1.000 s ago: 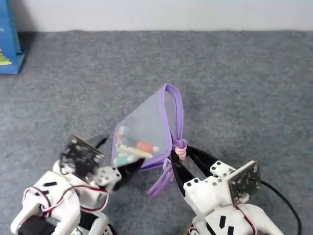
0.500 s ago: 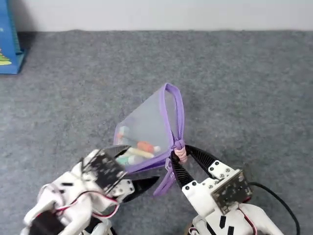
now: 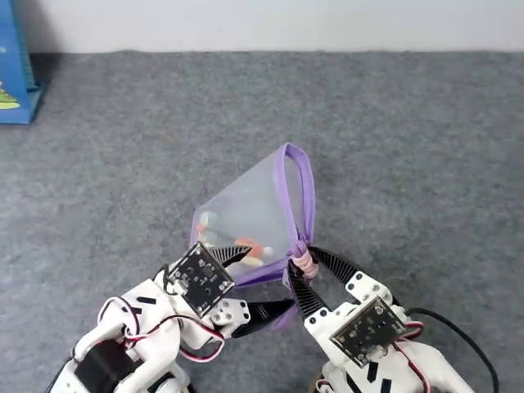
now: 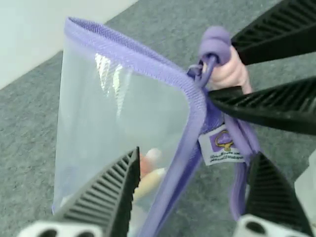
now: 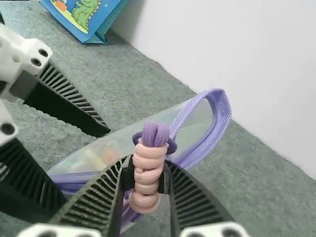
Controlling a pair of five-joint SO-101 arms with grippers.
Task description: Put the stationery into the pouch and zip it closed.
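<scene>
Standing on the grey-carpeted desk (image 3: 409,147) near its front edge, the translucent pouch (image 3: 250,209) rises with its purple trim arching to a peak, and the stationery (image 3: 244,246) lies inside at its low end as a small cluster of orange, pale and greenish pieces. The right tool (image 5: 147,168) is clenched on the pink coiled zipper pull (image 5: 147,195), which is knotted to a purple loop at the near end of the zip; the jaws press it from both sides. The left tool (image 4: 196,155) is released, its jaws spread wide with the pouch's trimmed corner between them: one finger sits in front of the clear panel, the other beside a purple strap (image 4: 241,168) that hangs below a small white label (image 4: 222,145). Whether either finger touches the pouch I cannot tell. The two tools meet close together at that same corner. A blue box (image 3: 15,74) with a cartoon dinosaur stands well apart at the far left, against the white wall (image 3: 270,24).
</scene>
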